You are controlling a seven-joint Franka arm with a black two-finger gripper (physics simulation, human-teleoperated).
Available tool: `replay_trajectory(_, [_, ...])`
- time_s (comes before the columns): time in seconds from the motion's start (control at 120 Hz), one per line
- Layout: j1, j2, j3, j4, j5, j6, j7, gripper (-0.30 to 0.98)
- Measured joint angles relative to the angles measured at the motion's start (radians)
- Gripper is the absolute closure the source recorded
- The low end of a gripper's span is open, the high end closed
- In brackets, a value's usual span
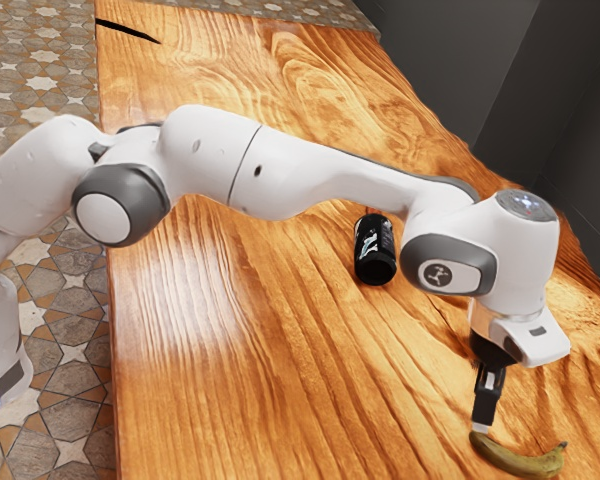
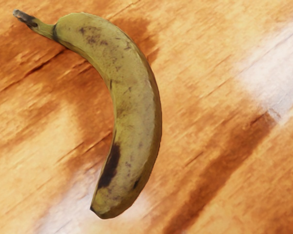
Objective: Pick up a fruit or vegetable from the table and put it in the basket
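1. A glossy wooden table runs beside a dark wall, above patterned floor tiles.
2. The banana lies on the wood at the exterior view's near right, its long axis running left to right in a curve, stem to the right.
3. The gripper points down by its left, blunt end; whether the jaws are wide or narrow cannot be told.
4. Farther back and left sits a black can, contents unclear.
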Motion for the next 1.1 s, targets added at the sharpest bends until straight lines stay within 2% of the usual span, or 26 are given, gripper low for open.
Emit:
replay_trajectory(0.2, [-0.003, 0.072, -0.019, 0.014, 0.002, 0.196, -0.015, 0.03])
replay_trajectory(0.367, [0.002, 0.128, -0.037, 0.022, 0.002, 0.283, -0.025, 0.04])
replay_trajectory(0.608, [0.034, 0.169, -0.027, 0.037, 0.008, 0.257, -0.034, 0.05])
replay_trajectory(0.875, [0.035, 0.221, -0.028, 0.147, 0.018, 0.246, -0.039, 0.06])
replay_trajectory(1.1, [0.03, 0.233, -0.033, 0.155, 0.019, 0.287, -0.044, 0.06])
